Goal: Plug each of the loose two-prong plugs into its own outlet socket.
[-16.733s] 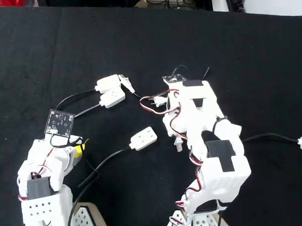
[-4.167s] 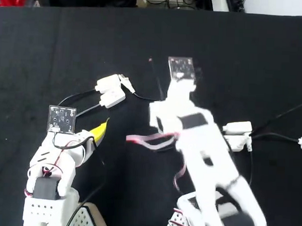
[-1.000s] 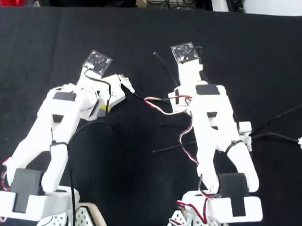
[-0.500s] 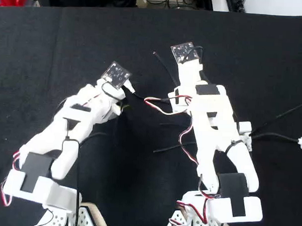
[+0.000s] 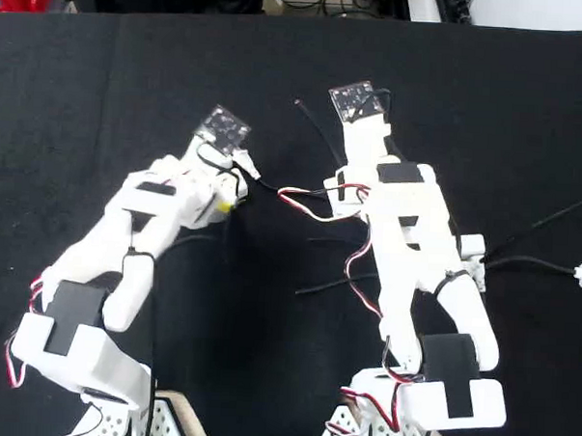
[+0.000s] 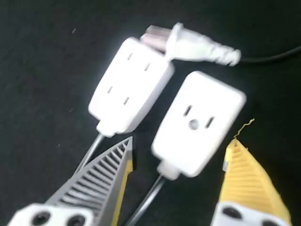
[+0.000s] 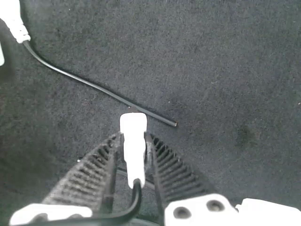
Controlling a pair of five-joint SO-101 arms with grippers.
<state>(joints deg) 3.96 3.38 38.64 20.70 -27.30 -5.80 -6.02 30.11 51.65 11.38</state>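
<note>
Left wrist view: the left claw (image 6: 181, 143) hangs wide open over two white sockets lying side by side on the black surface (image 6: 42, 42), its tips either side of the cord end of the three-hole socket (image 6: 197, 122). The slotted socket (image 6: 129, 84) lies just beside it, with a loose plug (image 6: 197, 44) resting against its far end, prongs not seated. In the right wrist view, the right claw (image 7: 132, 137) is closed on a second white plug (image 7: 133, 125), gripping its flat sides, the cord trailing back beneath the arm; a black cord (image 7: 94, 87) crosses the surface beyond.

Both plugs and sockets look light, hard and smooth, so they are likely to twist or slip under a loose grip. The cords appear stiff enough to tug them off line. A socket would probably slide when pushed, and is best braced across its narrow sides; a plug is best held on its body, behind the prongs.
</note>
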